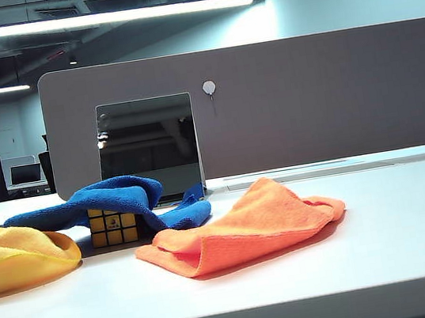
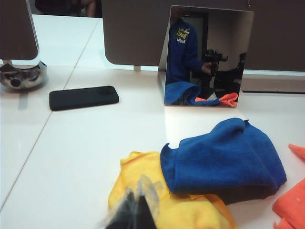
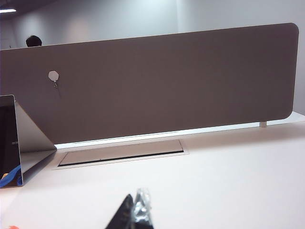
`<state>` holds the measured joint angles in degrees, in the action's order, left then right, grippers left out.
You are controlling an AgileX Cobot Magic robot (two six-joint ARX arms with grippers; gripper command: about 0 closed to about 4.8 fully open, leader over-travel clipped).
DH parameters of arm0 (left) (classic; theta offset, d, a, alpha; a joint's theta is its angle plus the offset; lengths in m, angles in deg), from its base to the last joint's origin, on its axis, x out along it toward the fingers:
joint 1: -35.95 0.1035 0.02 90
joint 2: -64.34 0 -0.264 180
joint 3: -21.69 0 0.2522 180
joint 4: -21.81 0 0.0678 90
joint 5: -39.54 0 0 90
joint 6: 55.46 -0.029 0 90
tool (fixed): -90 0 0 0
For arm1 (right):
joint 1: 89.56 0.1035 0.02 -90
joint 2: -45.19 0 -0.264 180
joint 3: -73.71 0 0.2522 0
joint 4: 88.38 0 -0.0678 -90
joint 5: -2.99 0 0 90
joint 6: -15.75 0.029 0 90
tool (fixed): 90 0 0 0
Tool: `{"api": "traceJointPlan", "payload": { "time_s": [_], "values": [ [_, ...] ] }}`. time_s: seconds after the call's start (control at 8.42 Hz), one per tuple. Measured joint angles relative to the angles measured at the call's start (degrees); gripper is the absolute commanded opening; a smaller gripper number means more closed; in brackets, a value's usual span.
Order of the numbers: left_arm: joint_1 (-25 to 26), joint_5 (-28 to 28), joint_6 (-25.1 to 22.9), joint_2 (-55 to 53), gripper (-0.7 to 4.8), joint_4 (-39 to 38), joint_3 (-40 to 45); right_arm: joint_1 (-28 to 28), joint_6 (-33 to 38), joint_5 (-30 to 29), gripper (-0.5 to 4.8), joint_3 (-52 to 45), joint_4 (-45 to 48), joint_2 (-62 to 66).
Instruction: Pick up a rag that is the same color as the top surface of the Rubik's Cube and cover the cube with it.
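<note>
At the far left of the exterior view a yellow cloth (image 1: 15, 256) lies bunched on the white table (image 1: 384, 237), its folded edge just beside the Rubik's Cube (image 1: 113, 226). The cube is small, with black edges and a yellow front face bearing a dark centre logo; only that face shows. The rag (image 1: 111, 200), a deep blue, soft, fuzzy cloth much wider than the cube, is draped over the cube's top and falls in thick folds to the table on both sides, leaving the front face bare. To the right, touching the blue folds, an orange cloth (image 1: 246, 226) lies crumpled. Behind them stands a mirror panel (image 1: 148, 146) against the grey partition (image 1: 307, 97).

From the left wrist view the rag (image 2: 224, 155) hides the cube entirely, and a black phone (image 2: 84, 97) lies well apart on the table. The left gripper (image 2: 138, 210) hangs above the yellow cloth, fingers nearly closed.

The right gripper (image 3: 136, 214) hovers over bare table, fingers close together and empty
</note>
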<state>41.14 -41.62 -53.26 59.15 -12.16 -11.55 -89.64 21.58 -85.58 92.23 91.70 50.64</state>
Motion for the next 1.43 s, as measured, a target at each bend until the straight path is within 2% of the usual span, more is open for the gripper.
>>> {"api": "traceJointPlan", "payload": {
  "time_s": [0.59, 1.07, 1.43],
  "values": [
    [0.0, -1.18, 0.0, 3.98, -0.05, -0.24, -0.02, 0.0, 1.88, -0.02, -0.05, -3.02, 1.03, -0.55],
    [0.0, -1.36, 1.29, 4.02, -0.05, -3.23, 0.0, 0.0, 1.62, -0.15, -0.05, -4.44, 3.02, -1.2],
    [0.0, -1.4, 1.53, 4.07, -0.05, -4.13, 0.81, 0.02, -0.61, -5.2, -0.05, -4.44, 1.77, -1.2]
  ]
}}
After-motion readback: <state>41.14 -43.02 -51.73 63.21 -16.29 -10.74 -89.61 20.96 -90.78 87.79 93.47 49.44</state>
